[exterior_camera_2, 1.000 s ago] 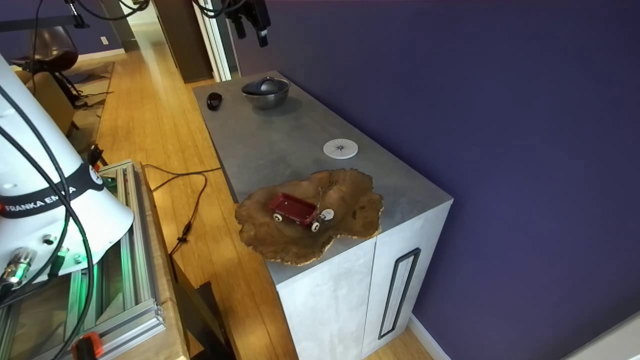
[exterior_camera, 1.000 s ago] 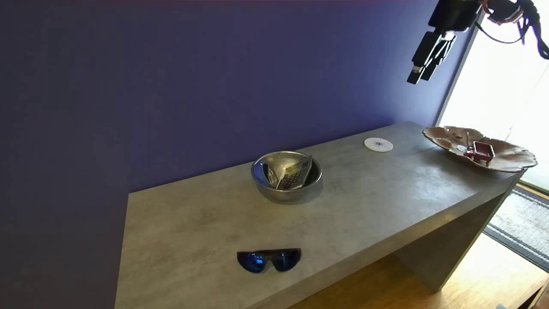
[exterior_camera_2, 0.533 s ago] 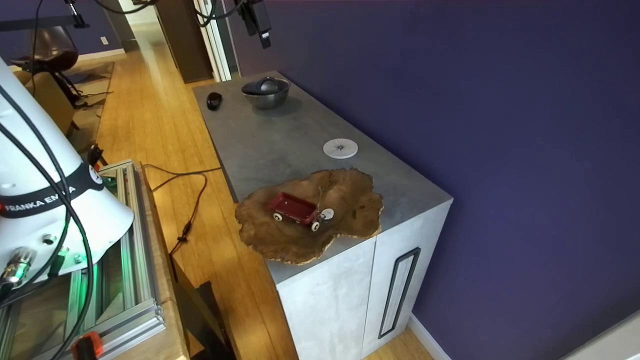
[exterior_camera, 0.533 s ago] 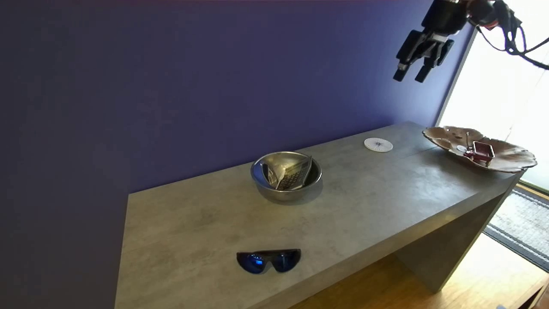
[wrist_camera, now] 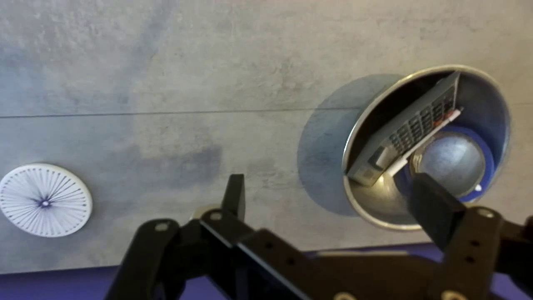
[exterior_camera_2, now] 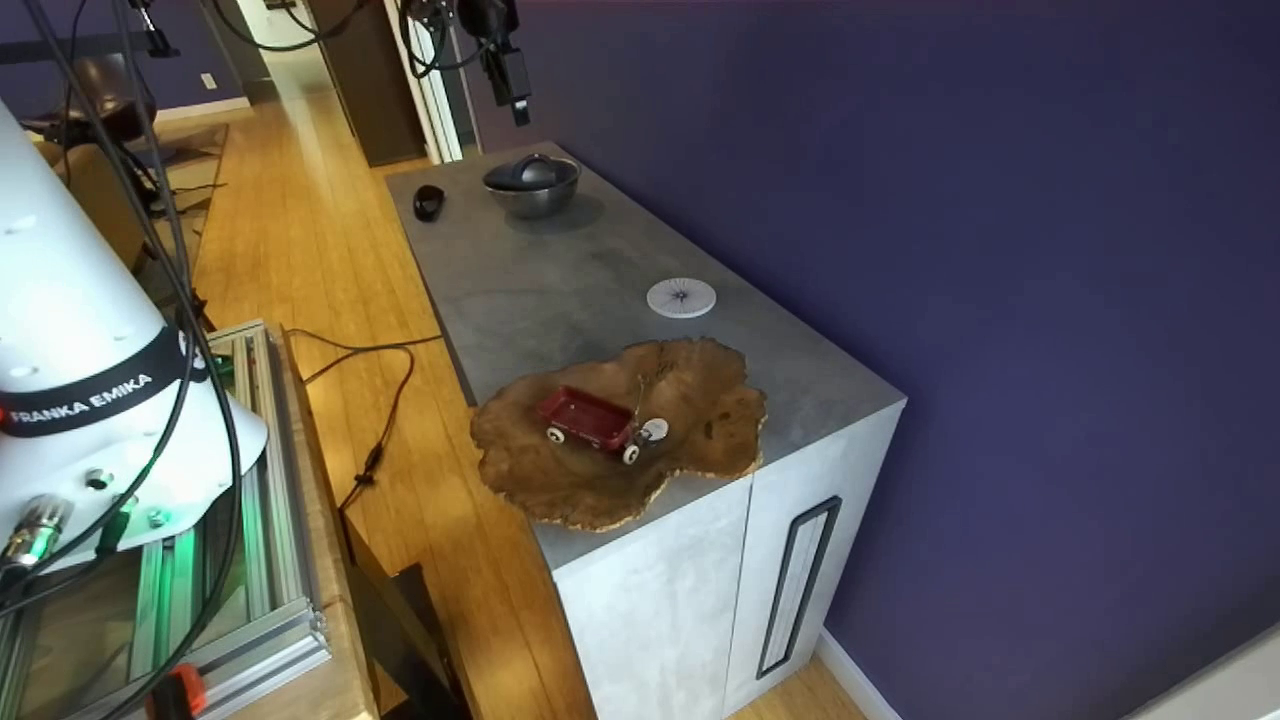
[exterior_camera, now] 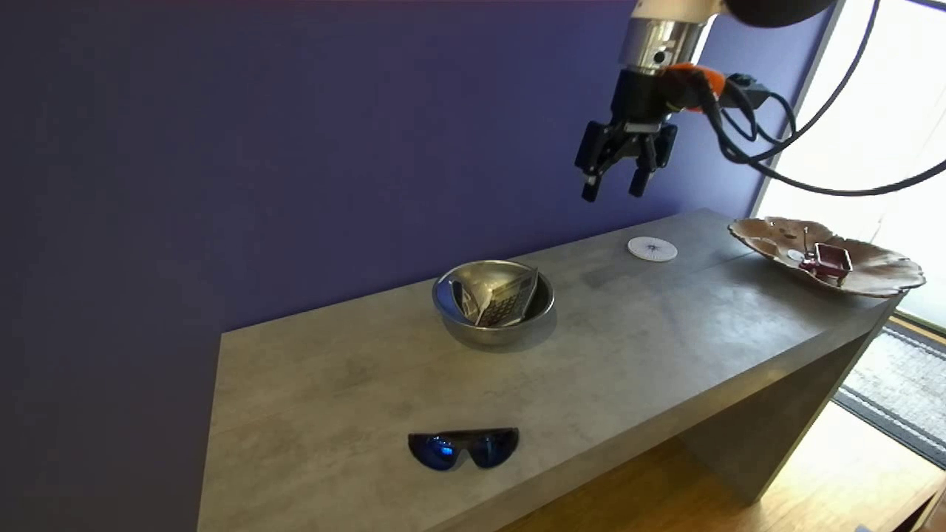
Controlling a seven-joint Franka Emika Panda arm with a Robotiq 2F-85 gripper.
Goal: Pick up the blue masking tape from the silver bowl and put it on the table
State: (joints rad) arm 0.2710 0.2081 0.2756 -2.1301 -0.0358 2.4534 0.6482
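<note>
The silver bowl (exterior_camera: 491, 338) stands on the grey-brown table (exterior_camera: 332, 391) near the purple wall; it also shows in an exterior view (exterior_camera_2: 540, 205) and in the wrist view (wrist_camera: 383, 204). In the wrist view the blue masking tape (wrist_camera: 488, 160) lies inside the bowl as a ring, partly hidden by a finger and a grey calculator (wrist_camera: 410, 125) leaning beside it. My gripper (exterior_camera: 613, 192) is open and empty, above the table and to the right of the bowl in that exterior view. In the wrist view the gripper (wrist_camera: 329, 179) has one fingertip over the bowl's image.
Sunglasses (exterior_camera: 464, 448) lie near the table's front edge. A white round disc (exterior_camera: 652, 249) lies flat beyond the bowl. A brown wooden platter (exterior_camera_2: 540, 480) holds a small red wagon (exterior_camera_2: 585, 415) at the table's end. The purple wall (exterior_camera: 332, 148) runs along the back edge.
My gripper has moved from the upper right toward the bowl and lower, and has turned so both fingers show spread apart. The bowl, tape and sunglasses show no movement.
</note>
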